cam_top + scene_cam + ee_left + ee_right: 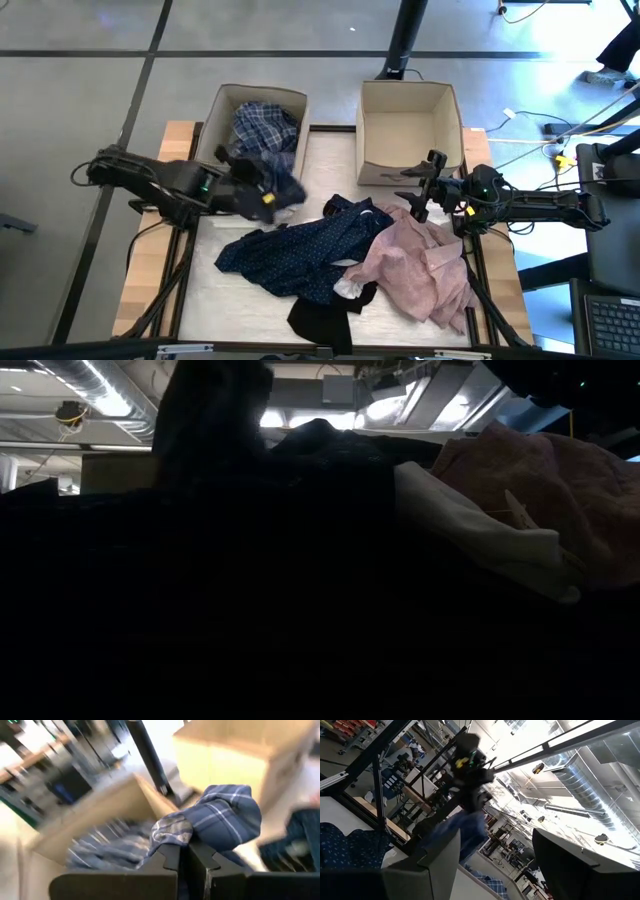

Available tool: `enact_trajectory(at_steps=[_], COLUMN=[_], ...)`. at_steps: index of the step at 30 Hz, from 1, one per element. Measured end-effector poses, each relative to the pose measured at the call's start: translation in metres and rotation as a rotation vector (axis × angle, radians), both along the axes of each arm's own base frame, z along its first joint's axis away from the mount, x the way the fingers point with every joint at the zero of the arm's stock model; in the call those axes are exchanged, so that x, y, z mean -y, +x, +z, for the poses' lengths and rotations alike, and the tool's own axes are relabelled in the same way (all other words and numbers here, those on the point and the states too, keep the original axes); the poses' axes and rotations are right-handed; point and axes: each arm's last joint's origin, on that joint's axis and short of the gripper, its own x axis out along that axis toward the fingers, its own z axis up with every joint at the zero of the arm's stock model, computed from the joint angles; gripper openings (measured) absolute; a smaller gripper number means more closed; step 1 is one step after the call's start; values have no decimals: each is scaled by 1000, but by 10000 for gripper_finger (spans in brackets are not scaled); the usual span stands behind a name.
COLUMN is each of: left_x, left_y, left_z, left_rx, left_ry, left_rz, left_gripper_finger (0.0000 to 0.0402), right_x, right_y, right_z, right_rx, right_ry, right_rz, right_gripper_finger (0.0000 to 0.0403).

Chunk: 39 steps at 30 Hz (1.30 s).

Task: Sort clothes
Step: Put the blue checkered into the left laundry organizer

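At the bottom centre of the frame, the left gripper (184, 855) pinches a fold of the blue-white plaid shirt (220, 820) between closed fingers. More plaid cloth lies in the beige box (145, 795) at left. A second beige box (240, 755) fills the upper right.

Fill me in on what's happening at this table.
Two robot arms are sorting clothes into boxes. The left gripper is shut on the plaid shirt, which lies mostly in the left box with an end hanging over its front edge. The right gripper is open, holding nothing, in front of the empty right box. A navy shirt, pink shirt, black garment and small white piece lie heaped on the table.
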Motion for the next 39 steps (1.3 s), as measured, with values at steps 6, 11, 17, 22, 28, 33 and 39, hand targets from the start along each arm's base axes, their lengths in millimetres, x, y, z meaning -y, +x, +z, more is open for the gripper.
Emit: enact_trajectory(at_steps=[6, 11, 17, 22, 28, 33, 39], left_x=[-18, -35, -63, -82, -95, -104, -113], left_y=[-22, -40, -58, -64, -59, -52, -48], left_z=[46, 71, 83, 84, 75, 58, 44], left_rx=[126, 139, 126, 110, 161, 127, 106], left_ry=[143, 245, 284, 287, 198, 161, 115], left_rz=[85, 181, 325, 415, 380, 381, 355], left_gripper_finger=[3, 2, 5, 2, 9, 11, 29], right_x=[0, 0, 0, 0, 1, 1, 1], right_y=[0, 0, 0, 0, 0, 0, 0], right_z=[0, 0, 0, 0, 0, 0, 0], right_rx=[0, 1, 1, 2, 1, 1, 0], right_ry=[0, 0, 0, 5, 10, 10, 10], right_rz=[0, 0, 0, -15, -37, -38, -38], right_gripper_finger=[250, 250, 250, 250, 250, 250, 250])
